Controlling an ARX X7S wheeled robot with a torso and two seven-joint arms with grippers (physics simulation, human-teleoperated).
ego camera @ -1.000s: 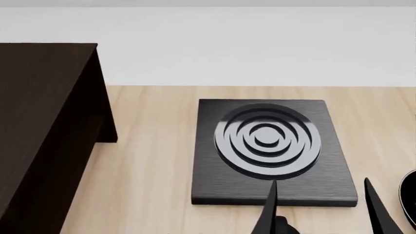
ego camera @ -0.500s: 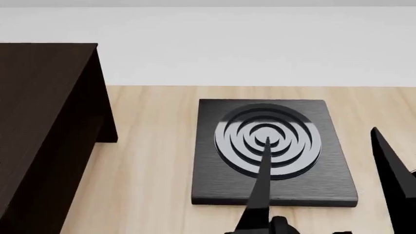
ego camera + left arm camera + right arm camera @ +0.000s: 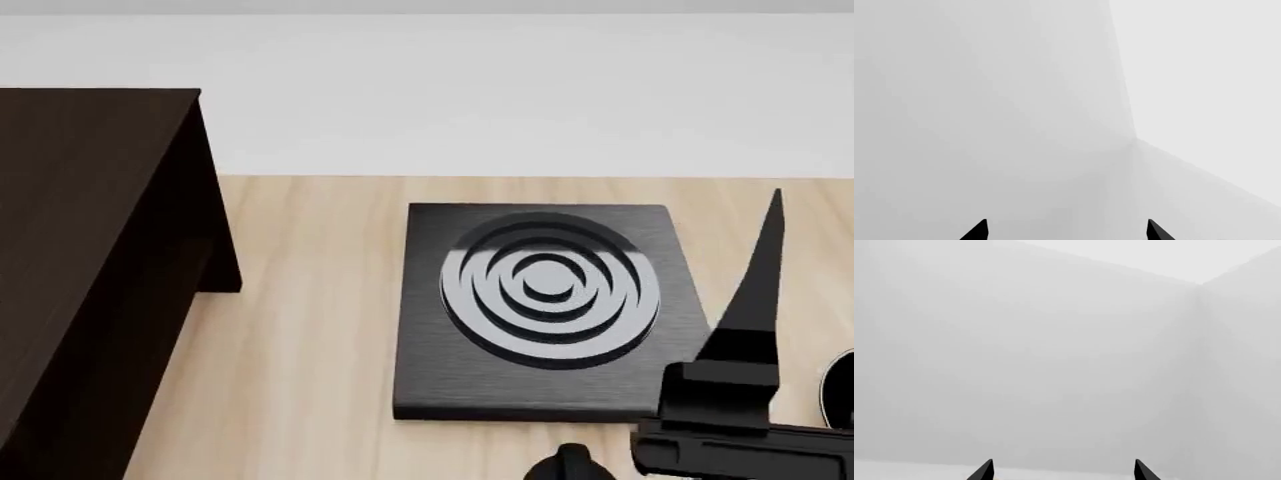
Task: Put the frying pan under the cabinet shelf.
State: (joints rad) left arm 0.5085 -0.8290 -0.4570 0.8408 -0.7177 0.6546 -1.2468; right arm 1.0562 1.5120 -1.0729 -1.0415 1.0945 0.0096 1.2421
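1 right gripper [image 3: 1062,471] is sitting with fingers spread, gripping nothing; left gripper [image 3: 1066,231] spread too. 1 burner plate [image 3: 547,300] just left of it, 1 cabinet shelf [image 3: 94,250] further left. Only a sliver of the frying pan [image 3: 841,385] is peeking in just right of it.

Pale wooden table [image 3: 307,330] bearing black burner plate [image 3: 681,350] and dark cabinet shelf [image 3: 94,250].

Both hands gape, the right hand [image 3: 1062,471] raised, the left hand [image 3: 1066,231] too (fingertips apart).

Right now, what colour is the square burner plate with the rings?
Black, with shiny grey concentric rings. The burner plate shows best in the head view.
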